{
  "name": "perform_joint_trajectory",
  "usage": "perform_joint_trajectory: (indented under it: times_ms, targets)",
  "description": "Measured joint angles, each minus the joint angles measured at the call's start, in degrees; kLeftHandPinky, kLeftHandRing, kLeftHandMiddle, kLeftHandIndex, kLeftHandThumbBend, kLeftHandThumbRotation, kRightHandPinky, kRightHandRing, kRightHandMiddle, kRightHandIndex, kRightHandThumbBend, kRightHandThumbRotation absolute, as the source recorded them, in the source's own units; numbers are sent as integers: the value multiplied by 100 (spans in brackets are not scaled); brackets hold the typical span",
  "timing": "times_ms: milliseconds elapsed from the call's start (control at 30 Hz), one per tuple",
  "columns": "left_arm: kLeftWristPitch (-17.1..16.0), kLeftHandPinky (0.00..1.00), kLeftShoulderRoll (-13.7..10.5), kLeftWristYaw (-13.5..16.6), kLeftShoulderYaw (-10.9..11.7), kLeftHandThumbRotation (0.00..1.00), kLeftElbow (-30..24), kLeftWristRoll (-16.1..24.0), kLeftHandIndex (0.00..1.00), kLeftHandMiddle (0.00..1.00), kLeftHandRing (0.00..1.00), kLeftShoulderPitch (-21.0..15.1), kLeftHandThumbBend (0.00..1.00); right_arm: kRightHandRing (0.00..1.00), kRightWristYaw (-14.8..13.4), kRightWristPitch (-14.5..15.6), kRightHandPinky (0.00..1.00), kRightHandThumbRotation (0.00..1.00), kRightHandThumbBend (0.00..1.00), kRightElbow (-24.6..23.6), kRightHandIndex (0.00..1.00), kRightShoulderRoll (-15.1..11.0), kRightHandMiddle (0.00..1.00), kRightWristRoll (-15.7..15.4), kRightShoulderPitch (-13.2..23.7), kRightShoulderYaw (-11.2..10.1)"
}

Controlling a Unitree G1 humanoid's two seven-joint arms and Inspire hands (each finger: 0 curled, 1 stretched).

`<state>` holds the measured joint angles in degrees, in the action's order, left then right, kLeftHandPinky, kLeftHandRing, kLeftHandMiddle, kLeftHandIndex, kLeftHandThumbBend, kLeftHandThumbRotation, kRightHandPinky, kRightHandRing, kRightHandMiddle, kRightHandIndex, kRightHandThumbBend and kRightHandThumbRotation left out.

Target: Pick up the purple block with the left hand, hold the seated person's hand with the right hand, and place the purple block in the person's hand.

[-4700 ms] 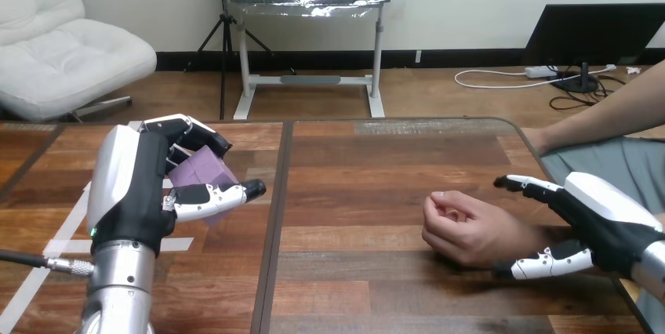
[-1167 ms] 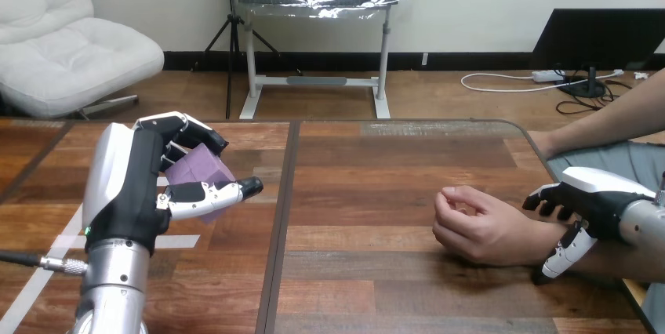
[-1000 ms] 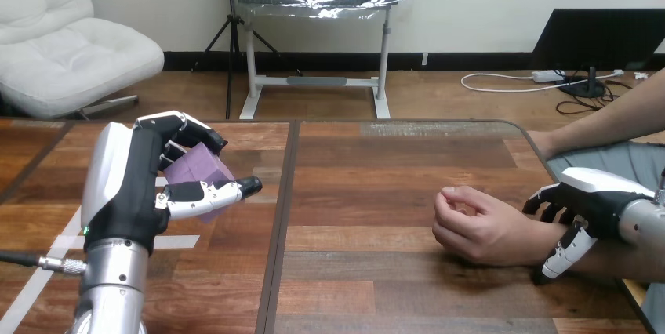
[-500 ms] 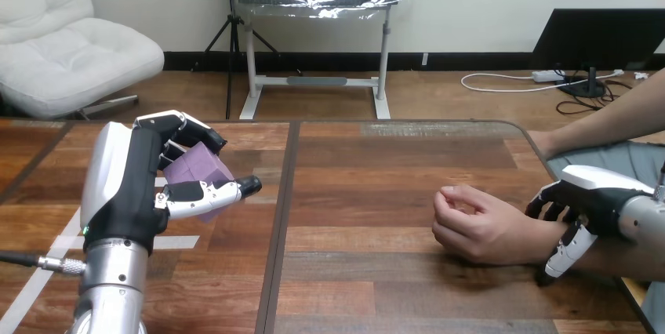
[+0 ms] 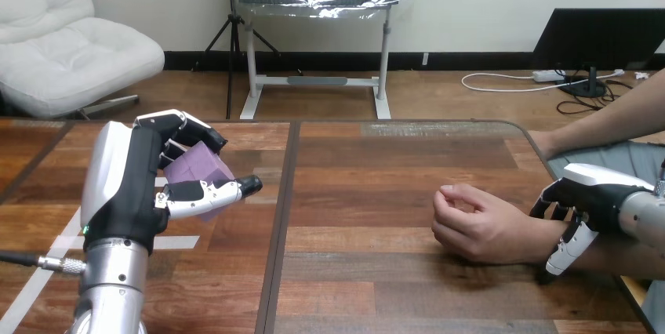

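Your left hand (image 5: 129,189) is standing upright over the left part of the wooden table (image 5: 376,177), with its silver forearm rising from the bottom edge of the head view. It is gripping the purple block (image 5: 196,169): the fingers (image 5: 184,126) are curling over the block's top and far side, and the thumb (image 5: 208,191) is pressing across its near face and pointing to the right. The block is sitting tilted in that grasp, one corner pointing down. It is in the hand rather than on the wood, left of the dark seam (image 5: 278,193) that is running down the tabletop, and above the white tape strips (image 5: 176,241). Well apart from it, on the right part of the table, the person's hand (image 5: 478,224) is resting on the wood in a loose fist, the fingertips tucking in toward the thumb. Your right hand (image 5: 596,193) is coming in from the right edge and is sitting on the person's wrist (image 5: 537,238). Its dark fingers (image 5: 549,205) are curling over the top and far side of the wrist while its thumb (image 5: 568,244) is hanging down along the near side, so the wrist is lying clasped between them. The block and the person's hand are not touching.
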<state>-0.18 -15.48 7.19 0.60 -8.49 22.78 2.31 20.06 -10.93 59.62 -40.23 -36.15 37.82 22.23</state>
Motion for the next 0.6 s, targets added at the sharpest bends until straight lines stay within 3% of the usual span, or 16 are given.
perform_joint_trajectory:
  times_ms: [233, 400, 600]
  targets:
    - [-21, 37, 0, -2, 0, 0, 0, -11, 42, 42, 39, 0, 81, 51, 85, 87, 35, 2, 90, -114, 65, 0, 58, -3, -11, 45]
    - [-21, 36, 0, -2, 1, 0, 0, -9, 42, 43, 39, 0, 81, 60, 133, 137, 44, 0, 89, -212, 61, -6, 63, -3, -31, 53]
    - [-21, 37, 0, -3, 1, 0, 1, -17, 42, 43, 39, 0, 80, 59, 181, 195, 44, 0, 86, -366, 58, -29, 62, -2, -86, 52]
